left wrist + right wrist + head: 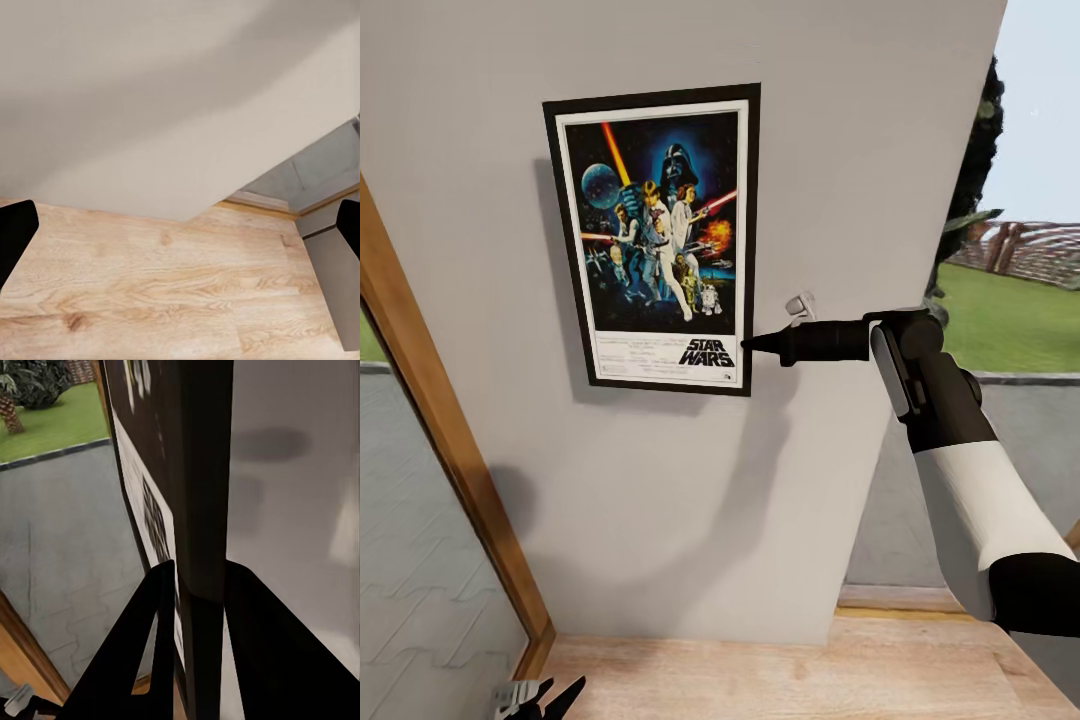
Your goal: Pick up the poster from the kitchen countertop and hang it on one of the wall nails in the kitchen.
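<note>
The poster point(655, 235), black-framed with a white border and the STAR WARS logo, is held out in front of the pale wall point(660, 520), slightly tilted. My right gripper point(750, 345) reaches in from the right and is shut on the poster's right edge near its lower corner. In the right wrist view the black frame edge point(202, 472) runs between my two dark fingers point(150, 615), which press on either side. A small pale part point(800, 305) sticks up from that gripper. My left gripper point(540, 697) hangs low over the wooden floor, open and empty point(180, 225). The kitchen countertop is out of view.
A wooden door frame point(450, 450) with glass runs down the left side of the wall. Light wooden floor point(790, 680) lies below. The wall ends at the right, where a window shows grass point(1010, 310) and a paved area outside.
</note>
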